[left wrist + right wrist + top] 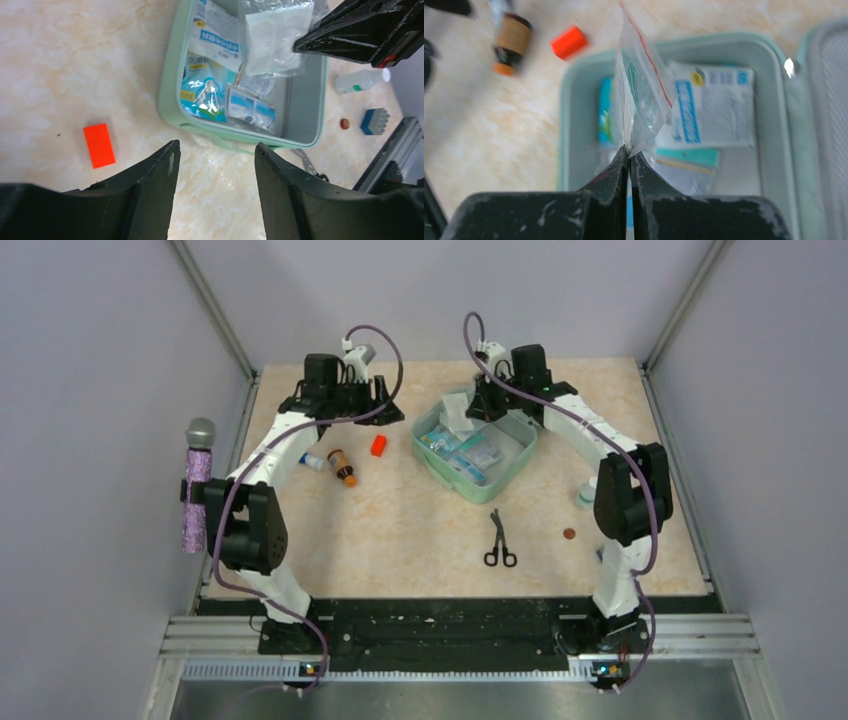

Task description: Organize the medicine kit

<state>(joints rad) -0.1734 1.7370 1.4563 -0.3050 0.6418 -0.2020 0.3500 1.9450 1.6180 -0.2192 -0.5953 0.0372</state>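
robot lab cell (grey panel walls [90, 360])

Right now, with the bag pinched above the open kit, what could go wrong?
The right fingers pinch the clear zip bag by one edge only, so it may slip or flop outside the medicine kit. The open left fingers hang close to the kit's rim, which risks a bump between the arms.

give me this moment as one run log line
right gripper: shut on clear zip bag, over open medicine kit | left gripper: open, empty, beside kit | loose: orange block, scissors
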